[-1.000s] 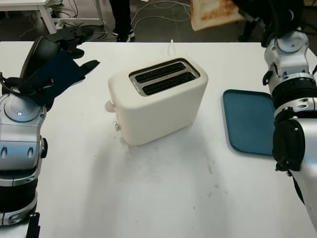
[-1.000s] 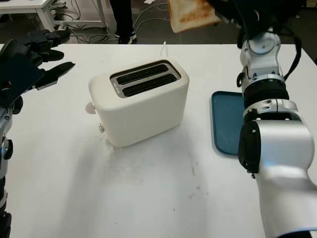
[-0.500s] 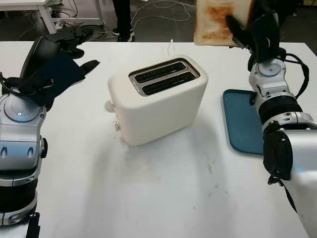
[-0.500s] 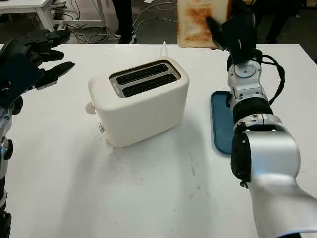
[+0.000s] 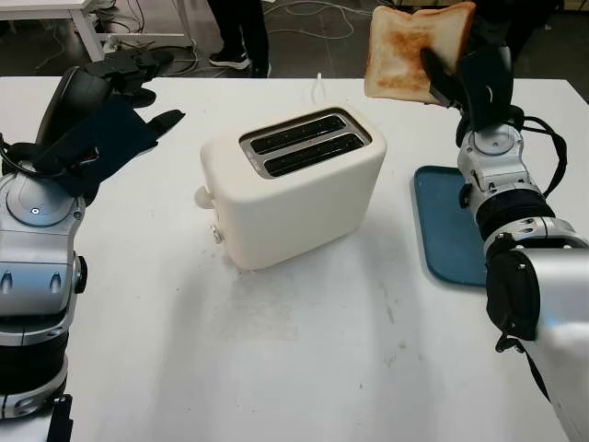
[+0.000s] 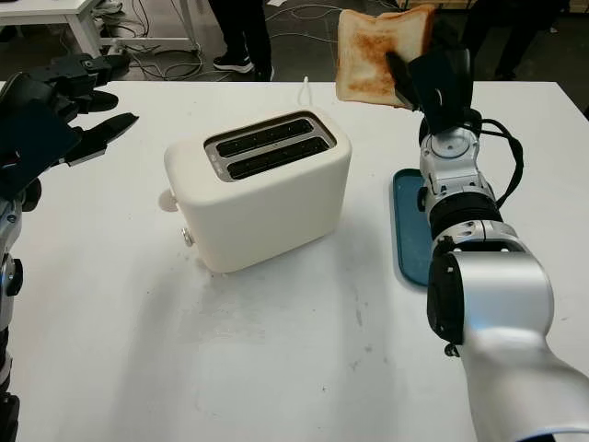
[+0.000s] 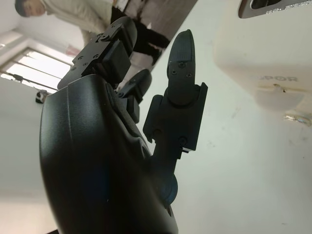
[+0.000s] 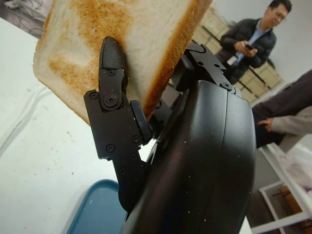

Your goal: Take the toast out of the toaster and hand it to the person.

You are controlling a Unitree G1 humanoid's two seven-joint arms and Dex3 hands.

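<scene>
Your right hand (image 5: 474, 78): raised above the far right of the bench (image 5: 304, 350), at about 1 o'clock from the toaster (image 5: 293, 189). Fingers closed on the toast (image 5: 414, 51), one black finger (image 8: 113, 73) pressed across its browned face and the others behind the slice.

Toast: one browned slice, held upright and slightly tilted in the air, clear of the toaster and well above the bench, over its far edge.

Toaster: cream, two-slot, standing at the middle of the bench and turned at an angle. Both slots look dark. Its lever knob (image 5: 202, 196) sits on the end facing 9 o'clock.

Tray (image 5: 453, 226): blue, flat on the bench at 3 o'clock from the toaster, apart from it, just beside your right forearm.

Your left hand (image 5: 129, 92): open, holding nothing, raised over the bench's left side at about 10 o'clock from the toaster, well apart from it.

Person (image 5: 237, 28): dark-trousered legs standing on the floor beyond the bench's far edge at 12 o'clock. In the right wrist view, a person (image 8: 246, 41) in a dark jacket stands behind the hand.
</scene>
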